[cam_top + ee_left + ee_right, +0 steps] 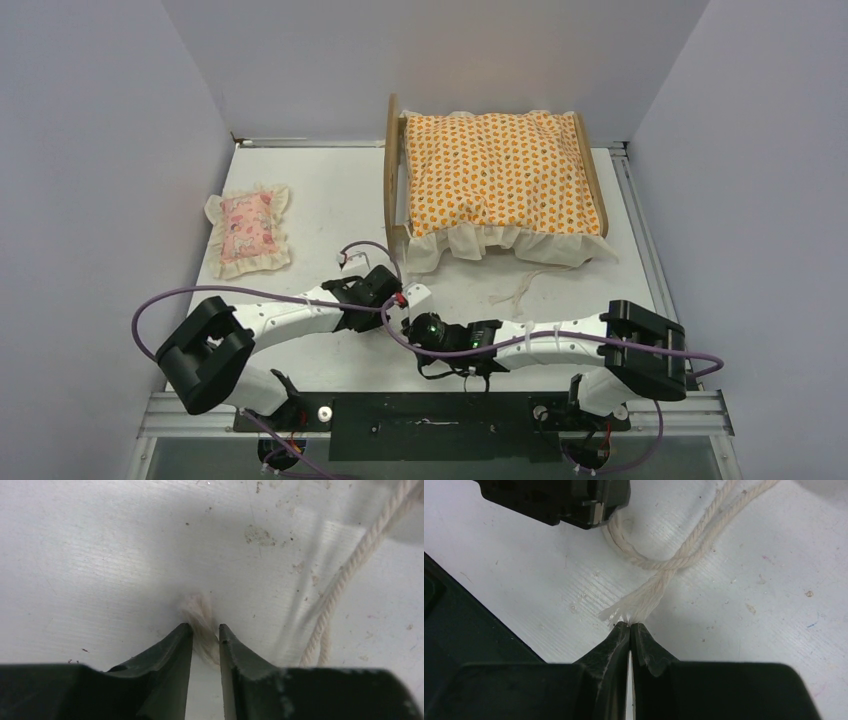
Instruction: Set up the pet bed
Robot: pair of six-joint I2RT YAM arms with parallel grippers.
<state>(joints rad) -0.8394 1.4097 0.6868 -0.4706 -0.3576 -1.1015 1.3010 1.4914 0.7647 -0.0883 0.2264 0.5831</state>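
Pet bed (391, 170) well apart, beyond fingers; left fingers (167, 652), right fingers (610, 652) each pinch frayed cord (674, 565) end.

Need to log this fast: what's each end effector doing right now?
Left end effector: closed on a fuzzy cord end.
Right end effector: closed, pinching another frayed cord end.

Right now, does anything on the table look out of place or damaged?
The cord lies loose on the table, strands crossing; its end is frayed where the right gripper pinches it. The pink pillow lies apart from the pet bed.
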